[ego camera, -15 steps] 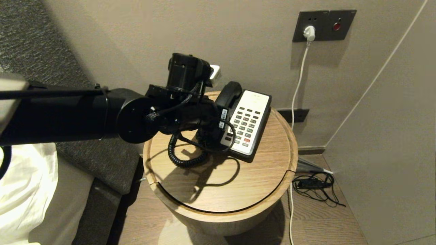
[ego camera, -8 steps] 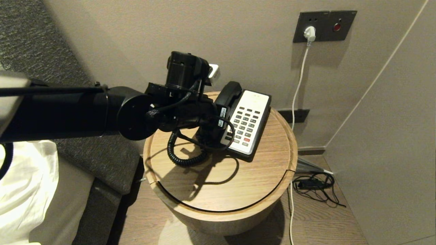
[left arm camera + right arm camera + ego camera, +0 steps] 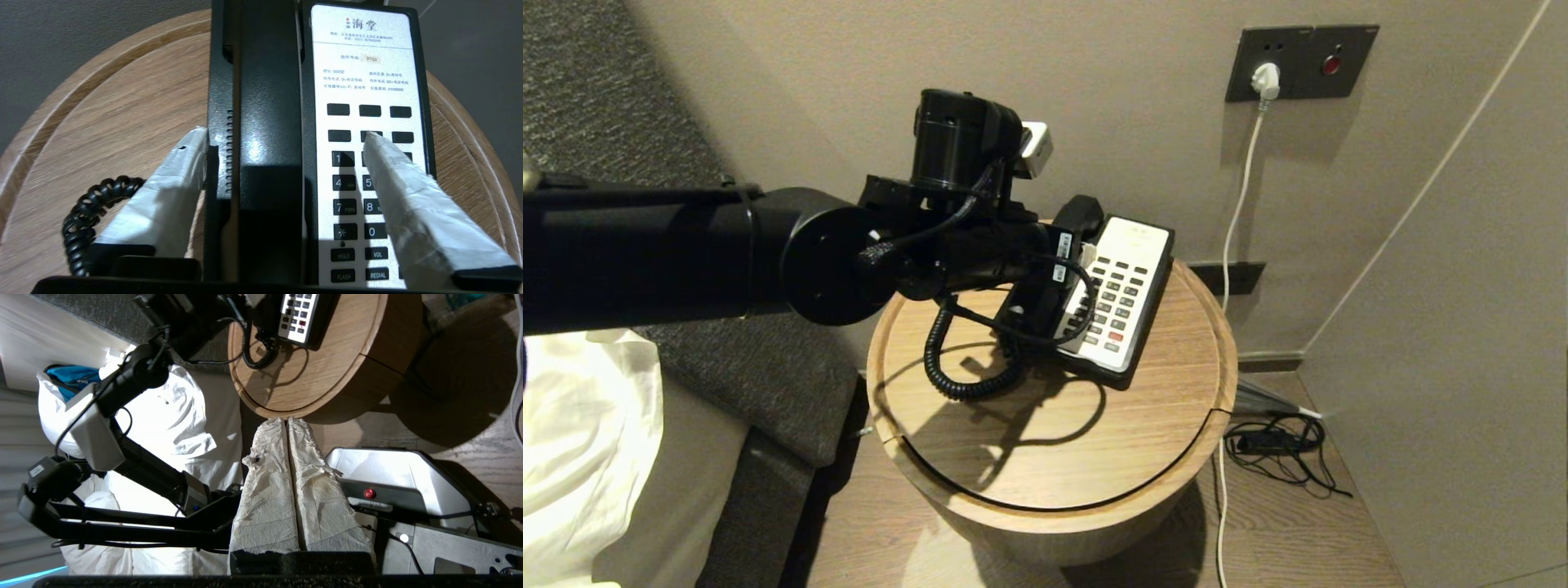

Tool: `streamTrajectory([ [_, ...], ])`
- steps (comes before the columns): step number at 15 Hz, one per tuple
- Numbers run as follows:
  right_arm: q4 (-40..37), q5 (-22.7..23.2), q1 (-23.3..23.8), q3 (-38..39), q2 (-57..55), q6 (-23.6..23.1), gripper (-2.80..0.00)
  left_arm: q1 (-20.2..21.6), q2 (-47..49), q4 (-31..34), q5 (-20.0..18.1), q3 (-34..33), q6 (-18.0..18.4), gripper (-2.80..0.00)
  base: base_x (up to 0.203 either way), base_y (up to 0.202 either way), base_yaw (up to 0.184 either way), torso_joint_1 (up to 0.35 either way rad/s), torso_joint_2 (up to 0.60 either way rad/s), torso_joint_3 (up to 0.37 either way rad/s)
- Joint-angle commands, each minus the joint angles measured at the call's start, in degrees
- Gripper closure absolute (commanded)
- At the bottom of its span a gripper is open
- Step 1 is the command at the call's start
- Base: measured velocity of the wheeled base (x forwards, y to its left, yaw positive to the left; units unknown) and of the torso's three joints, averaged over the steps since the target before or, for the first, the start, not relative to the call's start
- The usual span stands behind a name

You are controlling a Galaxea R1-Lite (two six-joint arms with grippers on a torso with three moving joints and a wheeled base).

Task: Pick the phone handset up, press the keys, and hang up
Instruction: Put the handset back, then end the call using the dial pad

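Bedding point(image 3: 572, 441), white and rumpled, sits at your 8 o'clock in the head view, with grey textured upholstery point(image 3: 768, 384) beside it. Your left arm point(image 3: 645, 253), black and tubular, reaches across from 9 o'clock toward centre; a boxy wrist joint sits on top, cables looped around it. Left gripper point(image 3: 282, 139) has its tape-wrapped fingers point(image 3: 171, 192) spread, straddling the glossy black handset point(image 3: 269, 122); one finger is by the cradle's outer edge, the other lies over the keypad point(image 3: 363, 183). Handset lies along the left side of the phone point(image 3: 1123, 286), a black base with a white faceplate and dark rectangular keys. Coiled black cord point(image 3: 956, 367) loops at 6 o'clock of the gripper. Phone rests on a round wood-grain side table point(image 3: 1094, 441). Wall outlet point(image 3: 1298, 61) at 1 o'clock, white cable hanging. Right gripper point(image 3: 287, 424), paper-wrapped fingers pressed together, is parked low beside the robot base.
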State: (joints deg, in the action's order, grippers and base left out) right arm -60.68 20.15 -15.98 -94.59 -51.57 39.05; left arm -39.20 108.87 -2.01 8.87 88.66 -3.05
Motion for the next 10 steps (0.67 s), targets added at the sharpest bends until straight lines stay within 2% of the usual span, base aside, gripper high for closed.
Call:
streamTrajectory([
  [1, -0.1, 0.2, 0.0, 1.1, 0.3, 0.1, 0.00, -0.2, -1.9, 0.0, 0.2, -0.6, 0.0, -2.80, 0.000, 0.000, 0.000, 0.000, 0.00, 0.000],
  [2, 0.2, 0.2, 0.0, 2.3, 0.5, 0.1, 0.00, -0.2, -3.0, 0.0, 0.2, -1.1, 0.1, 0.00, 0.000, 0.000, 0.000, 0.000, 0.00, 0.000],
  [6, 1.0, 1.0, 0.0, 5.6, 0.3, 0.1, 0.00, -0.6, -10.3, 0.0, 0.2, -6.7, -0.7, 0.00, 0.000, 0.000, 0.000, 0.000, 0.00, 0.000],
  [10, 1.5, 2.7, 0.0, 12.3, -0.4, -0.3, 0.00, 0.1, -25.1, 0.6, 0.8, -16.7, -1.6, 0.00, 0.000, 0.000, 0.000, 0.000, 0.00, 0.000],
])
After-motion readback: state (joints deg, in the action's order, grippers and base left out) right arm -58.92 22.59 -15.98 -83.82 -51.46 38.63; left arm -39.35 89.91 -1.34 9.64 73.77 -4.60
